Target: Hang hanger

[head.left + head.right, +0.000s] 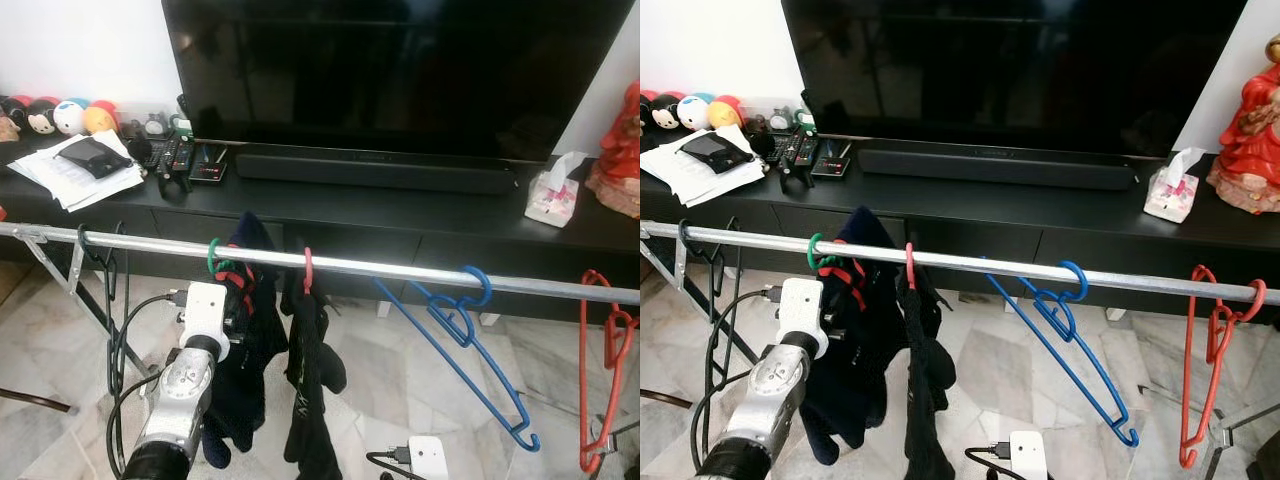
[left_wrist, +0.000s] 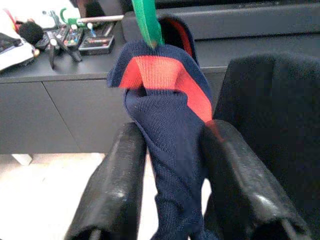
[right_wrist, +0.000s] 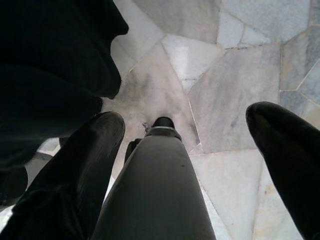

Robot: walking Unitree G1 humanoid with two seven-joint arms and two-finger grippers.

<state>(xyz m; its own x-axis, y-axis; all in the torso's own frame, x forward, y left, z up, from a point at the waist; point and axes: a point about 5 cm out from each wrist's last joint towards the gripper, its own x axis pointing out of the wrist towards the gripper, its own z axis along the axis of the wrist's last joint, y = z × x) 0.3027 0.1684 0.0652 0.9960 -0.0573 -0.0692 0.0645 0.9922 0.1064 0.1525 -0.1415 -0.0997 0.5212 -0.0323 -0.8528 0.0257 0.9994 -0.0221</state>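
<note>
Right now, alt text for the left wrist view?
The left gripper, fingers open, straddles a navy and red garment hanging from a green hanger. Behind are a black TV cabinet and remotes.

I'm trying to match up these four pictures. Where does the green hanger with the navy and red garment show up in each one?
Left eye view: green hanger hooked on the metal rail, left of centre.
Right eye view: same hook, further left.
Left wrist view: green stem at top, above the navy and red garment.
Right wrist view: marble floor, no hanger.
Shared landmark: the garment.
</note>
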